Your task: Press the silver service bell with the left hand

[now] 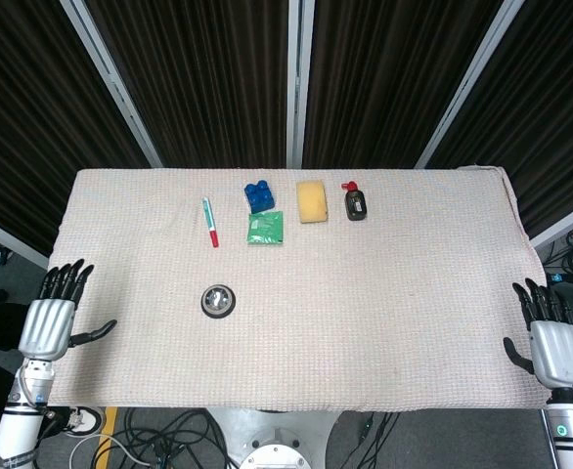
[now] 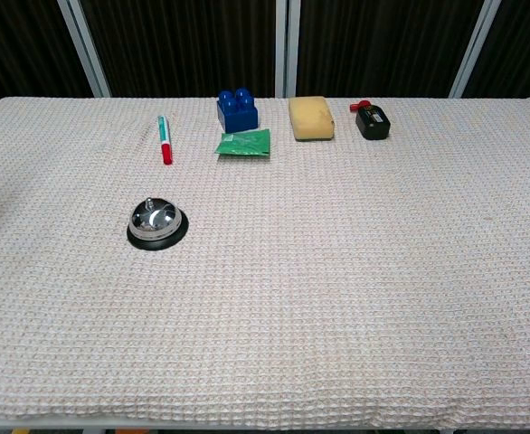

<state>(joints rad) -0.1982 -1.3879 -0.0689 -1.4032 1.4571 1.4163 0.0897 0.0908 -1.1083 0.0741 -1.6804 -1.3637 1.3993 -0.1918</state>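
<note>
The silver service bell (image 1: 218,299) sits on a black base on the left half of the cloth; the chest view shows the bell (image 2: 156,222) with its small knob on top. My left hand (image 1: 56,315) hovers at the table's left edge, well to the left of the bell, fingers spread and holding nothing. At the right edge my right hand (image 1: 551,332) is likewise spread and empty. Neither hand appears in the chest view.
Along the far side lie a green and red marker (image 1: 209,222), a blue toy brick (image 1: 260,196), a green packet (image 1: 266,229), a yellow sponge (image 1: 313,201) and a small black bottle with a red cap (image 1: 355,203). A beige waffle cloth (image 1: 384,313) covers the table.
</note>
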